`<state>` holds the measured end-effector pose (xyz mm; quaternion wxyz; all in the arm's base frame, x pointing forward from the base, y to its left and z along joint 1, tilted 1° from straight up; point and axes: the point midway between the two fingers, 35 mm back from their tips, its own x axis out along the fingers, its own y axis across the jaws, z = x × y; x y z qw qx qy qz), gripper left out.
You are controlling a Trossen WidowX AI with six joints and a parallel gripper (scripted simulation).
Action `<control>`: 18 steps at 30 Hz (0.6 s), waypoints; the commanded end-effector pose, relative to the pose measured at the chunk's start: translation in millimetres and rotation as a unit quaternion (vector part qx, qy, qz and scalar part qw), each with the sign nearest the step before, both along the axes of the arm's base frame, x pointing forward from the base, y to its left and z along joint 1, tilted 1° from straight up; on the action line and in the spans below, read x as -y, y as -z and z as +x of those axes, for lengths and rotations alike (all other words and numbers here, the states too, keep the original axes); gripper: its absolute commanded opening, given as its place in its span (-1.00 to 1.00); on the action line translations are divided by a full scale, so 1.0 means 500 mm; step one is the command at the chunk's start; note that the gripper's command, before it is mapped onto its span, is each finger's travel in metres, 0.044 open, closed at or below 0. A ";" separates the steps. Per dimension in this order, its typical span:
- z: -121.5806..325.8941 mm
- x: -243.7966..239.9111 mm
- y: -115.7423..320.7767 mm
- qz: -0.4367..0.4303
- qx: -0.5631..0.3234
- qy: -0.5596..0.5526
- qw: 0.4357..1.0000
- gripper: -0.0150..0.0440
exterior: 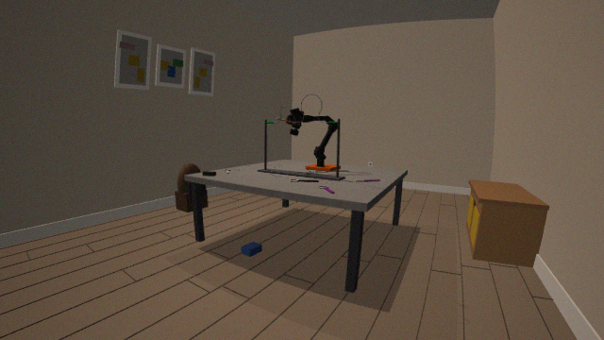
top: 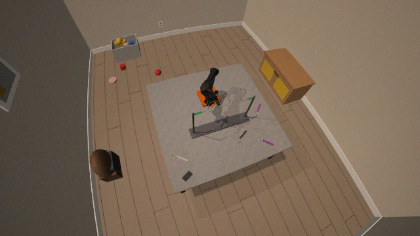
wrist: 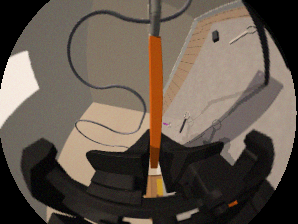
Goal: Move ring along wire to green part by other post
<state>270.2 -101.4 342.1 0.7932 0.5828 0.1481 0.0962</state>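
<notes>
Straight, slim, bar-like orange handle (wrist: pixel 156 95), clamped in the black parallel-jaw gripper (wrist: pixel 150 131) (exterior: pixel 293 124). Grey metal collar (wrist: pixel 155 20) at its far end, by the thin, looping grey wire (wrist: pixel 72 55) (exterior: pixel 311 94); ring's threading unclear.

The robot arm (top: pixel 209 86) (exterior: pixel 326 137) is black and chunky, with an orange base (top: pixel 201 99) (exterior: pixel 309 167) and dark, bent jaws.
</notes>
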 end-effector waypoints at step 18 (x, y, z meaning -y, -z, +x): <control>-0.003 -0.017 -0.118 0.179 0.030 -0.008 0.983 -1.00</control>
